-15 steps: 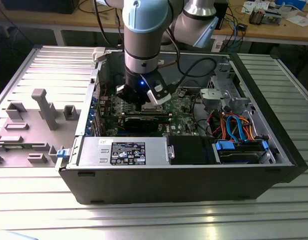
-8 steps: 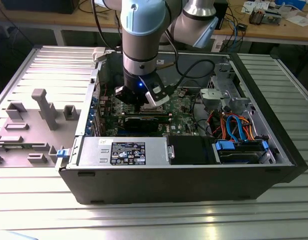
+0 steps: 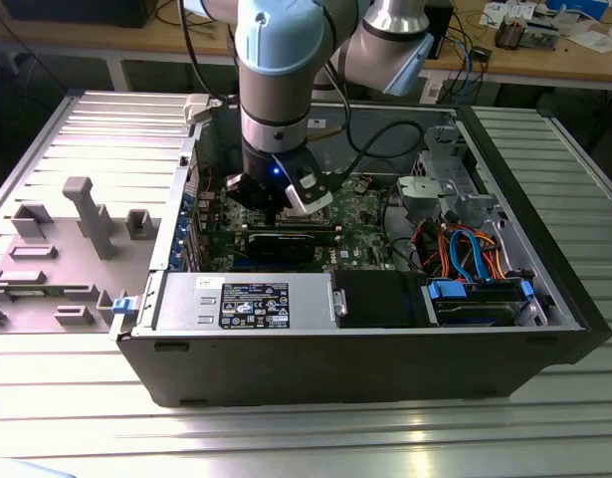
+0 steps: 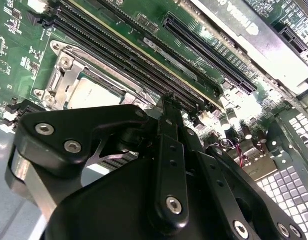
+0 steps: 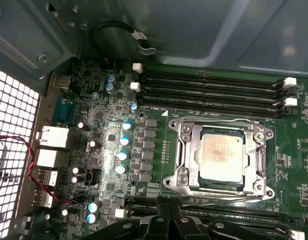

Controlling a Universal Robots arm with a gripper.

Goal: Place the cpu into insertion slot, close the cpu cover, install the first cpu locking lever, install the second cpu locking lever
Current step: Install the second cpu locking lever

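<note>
Reaching straight down into the open computer case (image 3: pixel 365 349), the arm is standing nearly vertical in the exterior view, its pale blue wrist joint directly above the green motherboard (image 3: pixel 360 214) and the gripper (image 3: pixel 276 199) hanging low over the board toward the exterior view's left. Its jaws are shut; the black linkage is showing in the second wrist view (image 4: pixel 166 130), and the tips are lying close to the long black memory slots (image 4: pixel 123 55). Nothing is visibly held.

The cpu (image 5: pixel 222 156) is sitting in the insertion slot (image 5: pixel 198 177), its dull silver top facing up in both wrist views. The cpu cover (image 5: pixel 189 145) is lying flat around it, framing the chip through its square opening. A thin locking lever (image 5: pixel 219 200) is running along the socket edge nearest the gripper; whether it is latched cannot be told.
</note>
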